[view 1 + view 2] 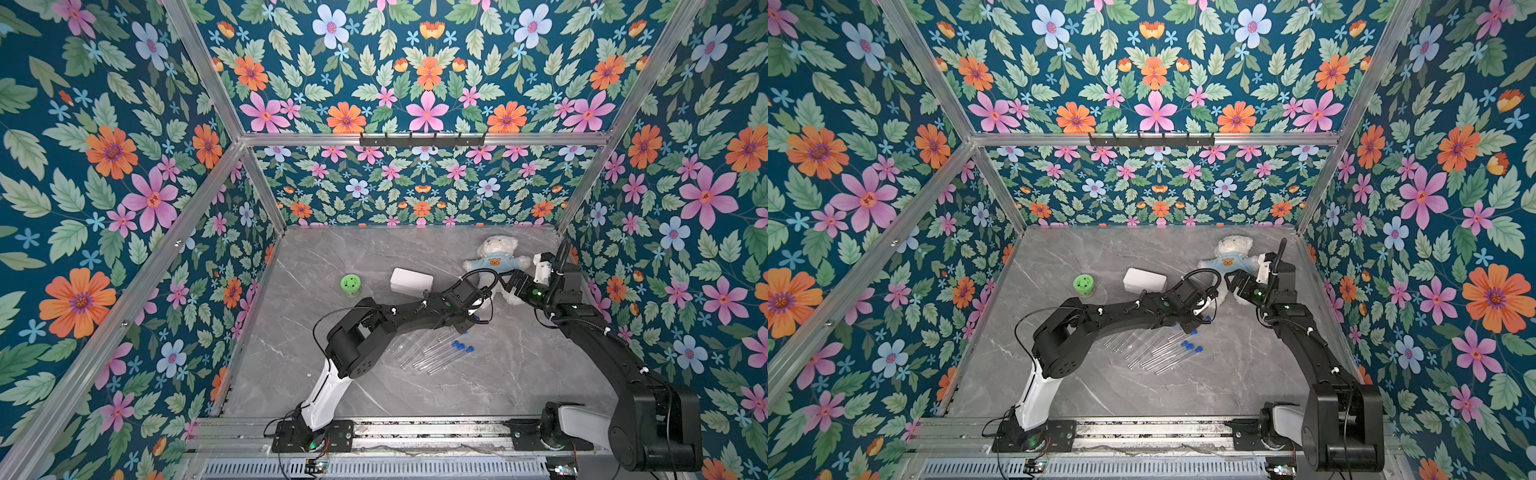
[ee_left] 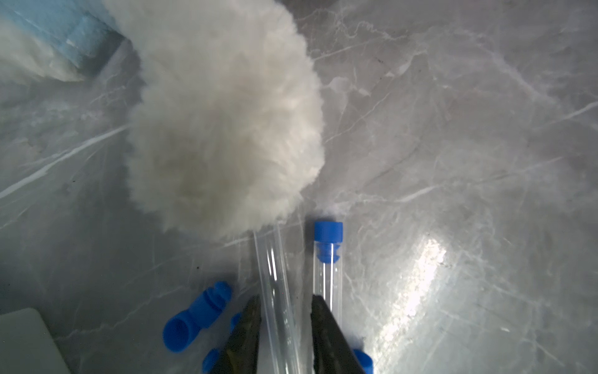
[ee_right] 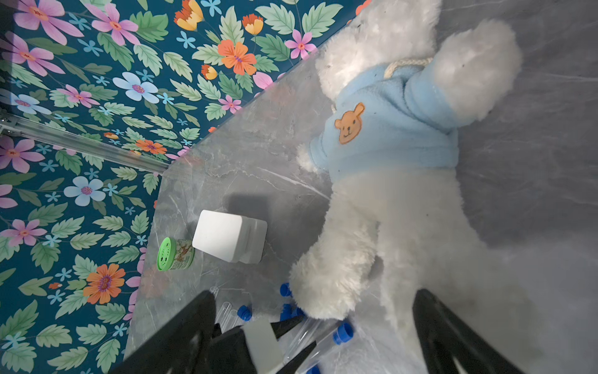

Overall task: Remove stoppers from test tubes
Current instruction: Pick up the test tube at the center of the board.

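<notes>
My left gripper is still part open around an unstoppered test tube beside the teddy bear, my right gripper gapes empty; best to close on it gently.

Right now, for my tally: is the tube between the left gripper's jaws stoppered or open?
Open. In the left wrist view the test tube ends in a bare rim; the seated stopper belongs to the tube alongside.

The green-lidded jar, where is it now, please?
In both top views the jar stands toward the table's back, just left of the white box, not touching it.
</notes>
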You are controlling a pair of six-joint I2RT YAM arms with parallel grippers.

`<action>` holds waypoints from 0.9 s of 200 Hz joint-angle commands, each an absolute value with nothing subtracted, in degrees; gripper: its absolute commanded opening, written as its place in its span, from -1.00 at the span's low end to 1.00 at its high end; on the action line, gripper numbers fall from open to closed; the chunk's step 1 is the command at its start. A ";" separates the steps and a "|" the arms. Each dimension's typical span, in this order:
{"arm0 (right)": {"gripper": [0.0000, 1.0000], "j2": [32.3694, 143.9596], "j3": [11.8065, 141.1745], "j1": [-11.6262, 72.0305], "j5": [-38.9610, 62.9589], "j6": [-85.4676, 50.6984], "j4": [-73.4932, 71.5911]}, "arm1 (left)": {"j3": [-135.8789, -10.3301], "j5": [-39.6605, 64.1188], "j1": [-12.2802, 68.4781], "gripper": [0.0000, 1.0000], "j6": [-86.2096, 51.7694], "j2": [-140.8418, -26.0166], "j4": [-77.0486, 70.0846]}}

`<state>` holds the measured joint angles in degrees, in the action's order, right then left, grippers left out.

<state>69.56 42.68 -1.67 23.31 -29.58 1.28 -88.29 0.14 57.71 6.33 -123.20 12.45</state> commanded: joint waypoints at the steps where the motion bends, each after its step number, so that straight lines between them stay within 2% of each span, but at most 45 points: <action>1: 0.92 69.06 42.54 -1.80 22.32 -30.30 -0.05 | -89.18 0.88 57.47 -0.39 6.94 -123.85 12.88; 180: 0.95 65.09 40.61 -3.25 19.93 -31.31 0.00 | -94.30 0.70 56.31 -0.44 8.00 -129.49 15.79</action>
